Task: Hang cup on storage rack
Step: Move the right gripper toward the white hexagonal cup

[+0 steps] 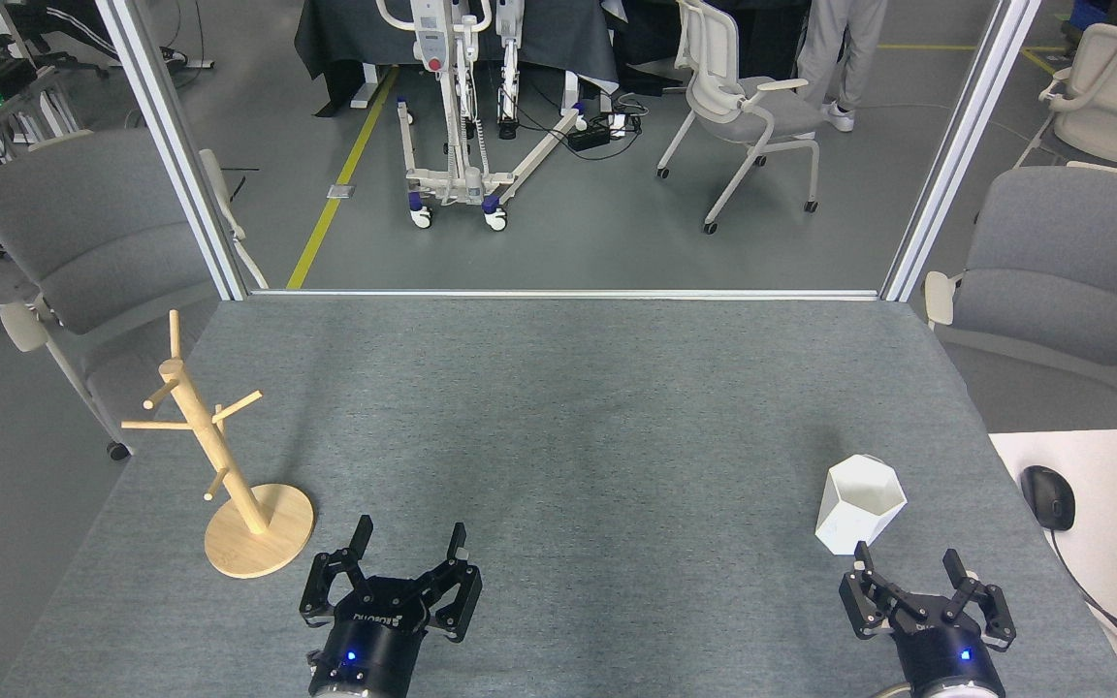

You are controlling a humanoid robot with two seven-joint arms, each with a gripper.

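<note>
On my far left the wooden rack [229, 475] stands upright on its round base near the left edge of the grey table [568, 407], its pegs bare. Just to the right of that base, at the near edge, my left gripper [409, 543] hovers with its fingers spread apart and nothing between them. The middle of the table lies between my two arms. Over on the right the white cup [860, 504] sits upright on the table, mouth up, well apart from the rack; I cannot make out its handle from here. My right gripper [907, 562] is just on the near side of the cup, fingers released and wide, not touching it as far as I can see. Past the table's right edge, a black mouse [1048, 497] rests on a white desk [1101, 465].
</note>
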